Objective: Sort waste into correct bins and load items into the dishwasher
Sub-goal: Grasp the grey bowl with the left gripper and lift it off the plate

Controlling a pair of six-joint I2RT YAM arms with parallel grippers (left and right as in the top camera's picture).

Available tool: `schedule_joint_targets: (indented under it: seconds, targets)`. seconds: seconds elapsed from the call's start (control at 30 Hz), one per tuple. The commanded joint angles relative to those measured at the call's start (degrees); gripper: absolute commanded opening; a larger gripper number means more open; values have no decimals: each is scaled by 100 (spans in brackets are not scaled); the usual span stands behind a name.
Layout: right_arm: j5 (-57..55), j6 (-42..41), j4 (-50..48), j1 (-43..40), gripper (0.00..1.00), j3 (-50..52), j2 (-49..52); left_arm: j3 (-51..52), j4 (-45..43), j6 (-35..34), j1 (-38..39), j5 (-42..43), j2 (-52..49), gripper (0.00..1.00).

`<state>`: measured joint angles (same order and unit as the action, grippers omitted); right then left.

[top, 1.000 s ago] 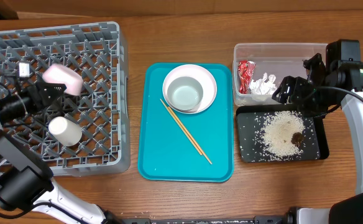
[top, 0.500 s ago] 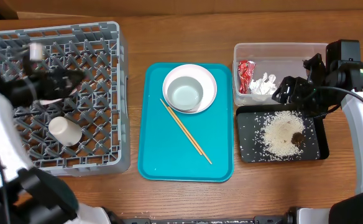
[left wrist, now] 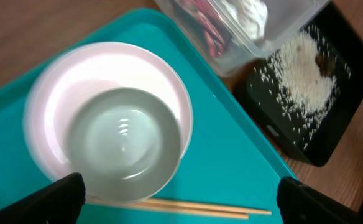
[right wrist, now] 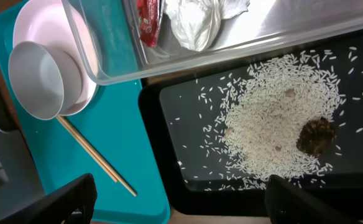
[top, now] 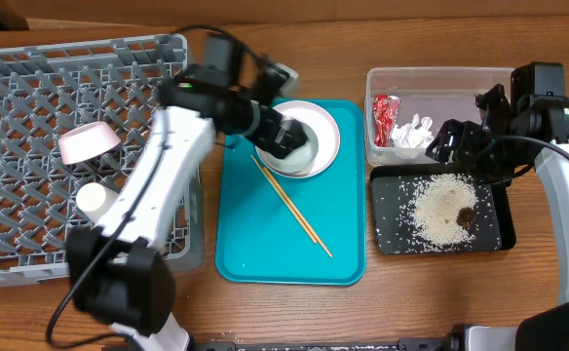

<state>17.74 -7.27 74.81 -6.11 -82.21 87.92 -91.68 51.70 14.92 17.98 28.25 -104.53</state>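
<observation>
My left gripper (top: 286, 136) hangs open over the white bowl (left wrist: 124, 144), which sits on the round white plate (top: 327, 123) on the teal tray. The bowl's near rim lies between its wide-apart fingertips (left wrist: 62, 198); nothing is held. The chopsticks (top: 292, 205) lie side by side just below the bowl. The pink bowl (top: 88, 143) and the white cup (top: 95, 200) rest in the grey dish rack (top: 31, 107). My right gripper (top: 460, 146) stands open above the black tray (top: 390, 234), which holds rice (right wrist: 281, 121) and a brown lump (right wrist: 318, 137). The clear tub (top: 440, 80) holds the red-and-white wrapper (top: 382, 117) and the tissue (top: 413, 132).
The teal tray (top: 265, 249) lies between the rack and the two bins. The left arm stretches from the table's front left across the rack's right wall. Bare wooden table runs along the far and near edges.
The left arm swung right from the rack to above the bowl and plate, leaving the pink bowl in the rack, and its jaws opened. The right arm stayed still.
</observation>
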Motion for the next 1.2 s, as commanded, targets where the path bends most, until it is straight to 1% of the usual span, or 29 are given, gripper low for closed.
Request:
schedule_joint_targets:
  seconds: [0.0, 0.1, 0.13, 0.17, 0.23, 0.27, 0.3, 0.37, 0.5, 0.6, 0.63, 0.8, 0.93, 1.1, 1.17]
  targets:
    - [-15, 2, -7, -7, 89, -153, -162, -39, -125, -179, 442, -750, -612, 90]
    - [-15, 2, -7, -7, 89, -153, -162, -39, -203, -439, 695, -1351, -1043, 83]
    - [-15, 2, -4, -7, 89, -153, -162, -39, -205, -573, 800, -1687, -1279, 75]
    - [-15, 2, -7, -7, 89, -153, -162, -39, -203, -638, 833, -1803, -1362, 71]
    - [-15, 2, -7, -7, 88, -153, -162, -39, -203, -684, 876, -1836, -1467, 63]
    - [-15, 2, -7, -7, 88, -153, -162, -39, -203, -684, 887, -1834, -1491, 55]
    - [-15, 2, -4, -7, 89, -153, -162, -39, -203, -684, 896, -1838, -1504, 48]
    - [-15, 2, 13, -7, 89, -153, -162, -39, -195, -684, 896, -1840, -1504, 42]
    - [-15, 2, 35, -7, 88, -153, -162, 31, -118, -688, 925, -1836, -1508, 41]
    - [-15, 2, 35, -7, 89, -153, -162, 162, -125, -686, 949, -1836, -1523, 36]
    - [-13, 2, 37, -7, 88, -153, -162, 184, -118, -682, 946, -1847, -1537, 33]
    - [-15, 2, 37, -7, 89, -153, -162, 129, -133, -688, 946, -1878, -1530, 4]
    - [-15, 2, 44, -7, 88, -153, -162, -140, 7, -885, 905, -1919, -1464, 4]
    - [-15, 2, 42, -7, 88, -153, -162, -831, 413, -1239, 621, -1893, -1137, 4]
    - [-15, 2, 42, -7, 88, -153, -162, -1172, 575, -1239, 321, -1578, -826, 4]
